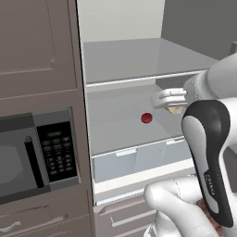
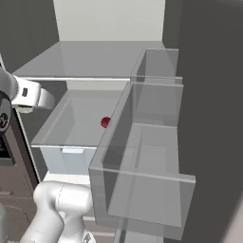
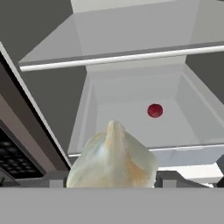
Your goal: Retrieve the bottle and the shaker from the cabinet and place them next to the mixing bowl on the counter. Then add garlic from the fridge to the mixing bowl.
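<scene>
Pale grey walls and flat shelves of the open fridge [image 1: 129, 60] take up most of what I see, with the black-panelled microwave [image 1: 37, 152] set in the dark cupboards to its left. The white arm reaches in from the near right, and its tool [image 1: 173, 105] sits just in front of the middle shelf. In the hand view the garlic [image 3: 113, 159], a pale papery bulb, sits between the two fingers, so the tool looks closed on it at a middling width. Farther back on the same shelf lies a small red ball [image 1: 146, 118], well apart from the garlic. I judge this to be the last step: garlic in hand, the arm must next draw clear of the fridge and carry it to the mixing bowl. The fingertips themselves show on either side of the bulb.
</scene>
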